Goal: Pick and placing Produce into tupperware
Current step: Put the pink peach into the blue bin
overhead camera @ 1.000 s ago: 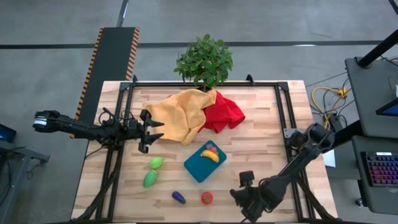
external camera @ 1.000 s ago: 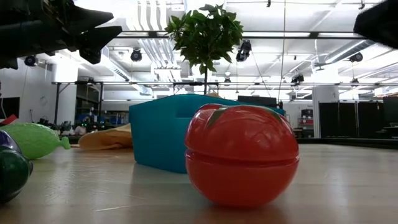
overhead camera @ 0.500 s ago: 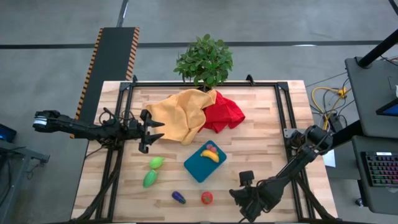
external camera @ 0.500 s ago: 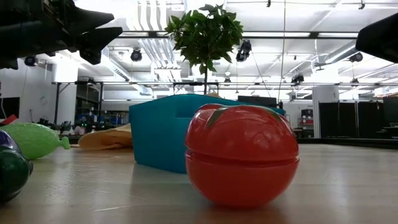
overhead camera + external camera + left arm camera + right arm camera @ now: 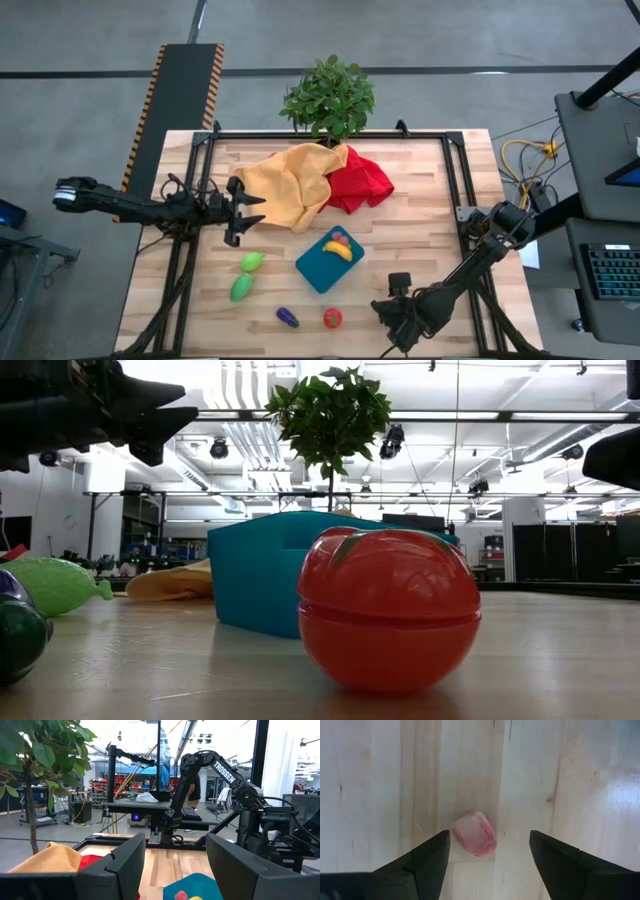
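Note:
The teal tupperware [image 5: 327, 262] sits mid-table and holds the yellow banana [image 5: 338, 250] and a pink-red berry [image 5: 338, 237]. Two green pieces [image 5: 251, 262] [image 5: 241, 288], the purple eggplant [image 5: 287, 318] and the red tomato [image 5: 332, 318] lie on the wood near the front edge. My right gripper [image 5: 490, 865] is open and points down at the table by the near edge; a small pale pink piece [image 5: 474, 834] lies ahead of its fingers, untouched. My left gripper [image 5: 254, 210] hovers open beside the yellow cloth.
A yellow cloth [image 5: 290, 185] and a red cloth [image 5: 360, 180] lie crumpled at the table's far side, below a potted plant [image 5: 328, 97]. A black frame [image 5: 455, 190] runs along the table's edges. In the low view the tomato [image 5: 385, 620] stands before the tupperware [image 5: 265, 575].
My right gripper has come down toward the table near the tomato; in the low view its dark shape has sunk lower at the upper right. Its fingers stay apart. The left arm and all the produce have kept still.

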`<state>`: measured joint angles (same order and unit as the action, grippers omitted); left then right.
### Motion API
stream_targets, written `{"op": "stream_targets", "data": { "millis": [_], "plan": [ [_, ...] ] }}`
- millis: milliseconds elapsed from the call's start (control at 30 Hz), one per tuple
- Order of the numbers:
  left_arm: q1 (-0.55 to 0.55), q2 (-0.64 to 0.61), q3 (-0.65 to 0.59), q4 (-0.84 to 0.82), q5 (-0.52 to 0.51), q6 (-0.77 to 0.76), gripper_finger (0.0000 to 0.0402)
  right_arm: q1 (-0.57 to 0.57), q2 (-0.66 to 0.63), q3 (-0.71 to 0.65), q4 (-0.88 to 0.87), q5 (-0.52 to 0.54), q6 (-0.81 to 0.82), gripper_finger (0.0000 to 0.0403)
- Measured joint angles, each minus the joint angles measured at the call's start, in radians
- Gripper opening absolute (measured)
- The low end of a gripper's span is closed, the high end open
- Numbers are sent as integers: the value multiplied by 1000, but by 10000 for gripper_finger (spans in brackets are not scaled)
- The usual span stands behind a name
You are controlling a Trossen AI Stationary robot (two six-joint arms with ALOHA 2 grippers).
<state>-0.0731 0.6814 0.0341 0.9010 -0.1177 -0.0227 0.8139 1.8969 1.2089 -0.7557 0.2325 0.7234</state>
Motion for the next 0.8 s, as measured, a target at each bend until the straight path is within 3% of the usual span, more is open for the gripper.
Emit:
{"op": "stream_targets", "data": {
  "millis": [333, 800],
  "plan": [
    [0, 5, 0, 2, 0, 0, 196, 0, -2, -53, 76, -6, -9, 245],
    [0, 8, 0, 4, -4, 0, 196, 1, -2, -50, 93, -12, -25, 174]
  ]
}}
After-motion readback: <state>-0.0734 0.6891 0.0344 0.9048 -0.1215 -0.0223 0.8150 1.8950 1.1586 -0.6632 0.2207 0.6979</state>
